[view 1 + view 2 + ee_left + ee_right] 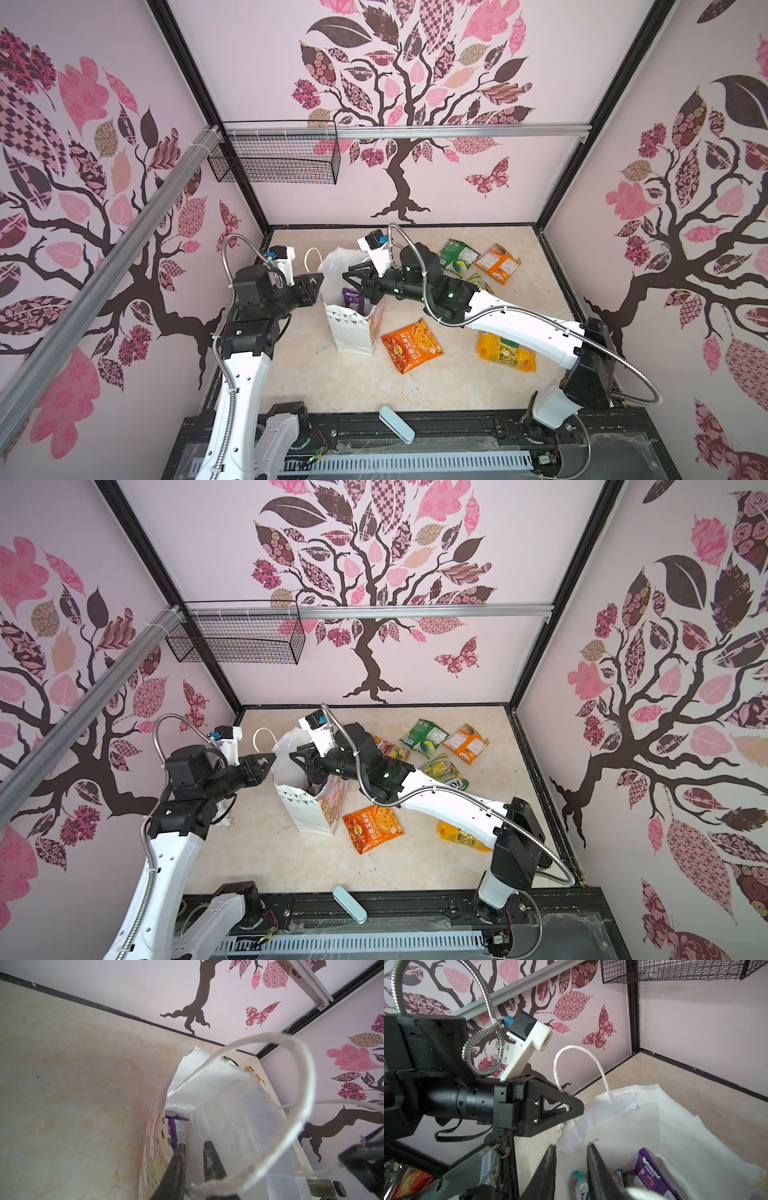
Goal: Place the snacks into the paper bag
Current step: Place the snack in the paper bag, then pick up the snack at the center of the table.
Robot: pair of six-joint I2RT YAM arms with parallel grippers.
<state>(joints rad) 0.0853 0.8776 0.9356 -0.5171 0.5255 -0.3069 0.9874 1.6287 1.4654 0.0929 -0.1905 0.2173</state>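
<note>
1. Your left claw (320, 278) is clenched on the rim of the bag (349, 332), right where a handle (301, 1105) joins it.
2. The bag stands upright on the desk (332, 382), in front of your left arm. Its mouth is wide open.
3. Your right claw (571, 1147) hangs over the bag's mouth. Its jaws are apart, with nothing between them.
4. Look inside the bag: a purple packet (652, 1172) leans on the wall, and a teal packet (579, 1178) lies beside it.
5. Six snacks lie on the desk, all on the right of the bag.
   - An orange packet (411, 345) is just beside the bag.
   - A yellow packet (505, 353) lies partly under your right arm.
   - A green packet (459, 257) and a far orange packet (498, 262) lie side by side near the back wall.
   - A red packet (390, 748) and a lime packet (442, 771) peek out from behind your right arm in a top view.
6. A blue bar (397, 424) lies at the front edge of the desk, well apart from the bag.
</note>
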